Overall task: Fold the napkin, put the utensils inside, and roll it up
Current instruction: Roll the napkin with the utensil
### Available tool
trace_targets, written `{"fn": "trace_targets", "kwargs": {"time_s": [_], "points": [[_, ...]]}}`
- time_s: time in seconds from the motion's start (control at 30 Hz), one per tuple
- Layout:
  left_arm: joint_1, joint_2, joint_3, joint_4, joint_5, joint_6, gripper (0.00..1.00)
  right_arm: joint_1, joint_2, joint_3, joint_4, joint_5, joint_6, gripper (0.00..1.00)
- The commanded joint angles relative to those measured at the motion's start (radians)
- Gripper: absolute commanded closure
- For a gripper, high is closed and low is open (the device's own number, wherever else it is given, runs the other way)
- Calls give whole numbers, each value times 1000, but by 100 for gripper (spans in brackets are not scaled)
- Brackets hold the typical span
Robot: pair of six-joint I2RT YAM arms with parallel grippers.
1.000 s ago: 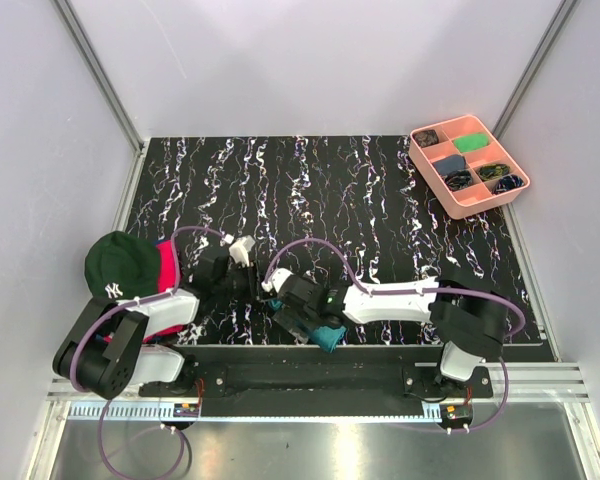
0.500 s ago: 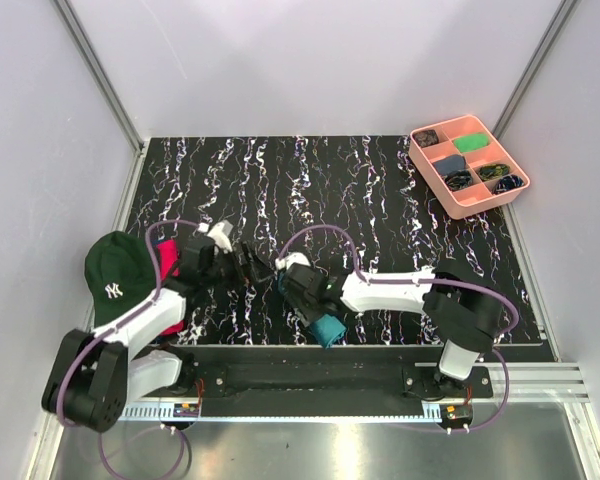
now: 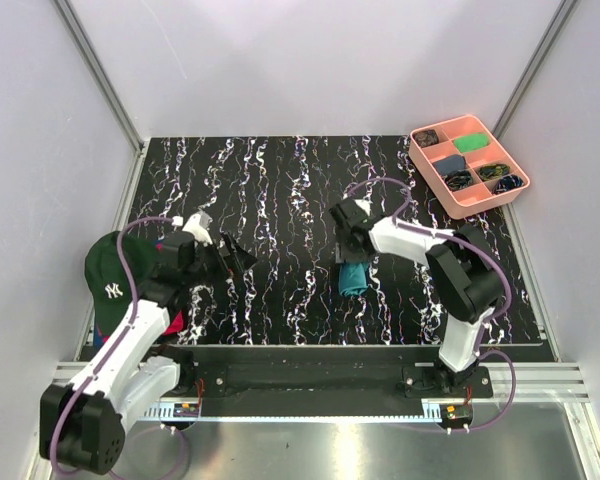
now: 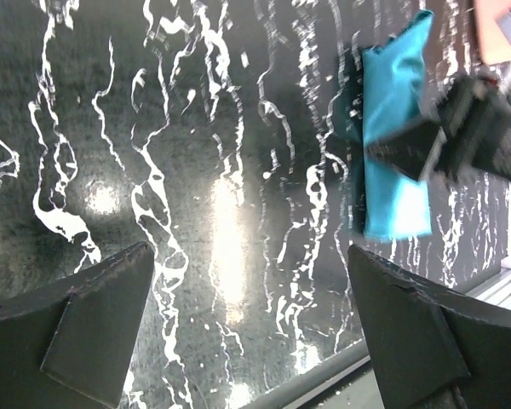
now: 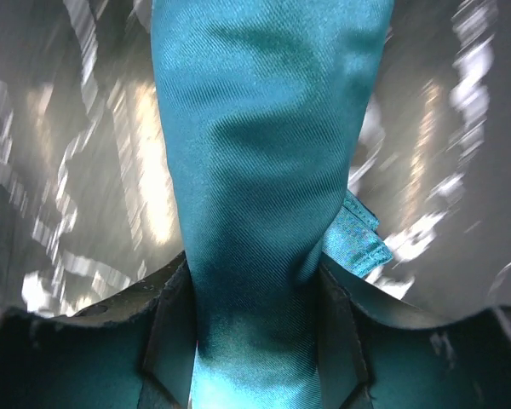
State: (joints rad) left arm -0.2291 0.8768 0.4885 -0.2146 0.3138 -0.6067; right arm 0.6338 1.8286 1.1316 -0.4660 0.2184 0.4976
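Right fingers (image 5: 166, 328) pinch the napkin (image 3: 353, 277), now up the tabletop (image 3: 280, 180) from its 6 o'clock edge; left fingers (image 4: 94, 315) spread wider.

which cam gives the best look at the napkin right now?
Left wrist: the napkin shows almost whole, a long folded bundle, with the right gripper across its middle. Top external shows it small. Right wrist is too close: cloth fills the frame, ends cut off.

counts — one teal napkin (image 3: 353, 277), one dark green cap (image 3: 113, 275), one pink divided tray (image 3: 448, 192)
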Motion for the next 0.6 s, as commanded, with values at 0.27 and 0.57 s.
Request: {"fn": "trace_targets", "kwargs": {"time_s": [0.27, 0.57], "points": [[25, -188, 156, -265, -27, 136, 1, -112, 25, 114, -48, -92, -97, 17], [30, -269, 199, -299, 68, 228, 1, -140, -395, -17, 53, -215, -145, 0]]}}
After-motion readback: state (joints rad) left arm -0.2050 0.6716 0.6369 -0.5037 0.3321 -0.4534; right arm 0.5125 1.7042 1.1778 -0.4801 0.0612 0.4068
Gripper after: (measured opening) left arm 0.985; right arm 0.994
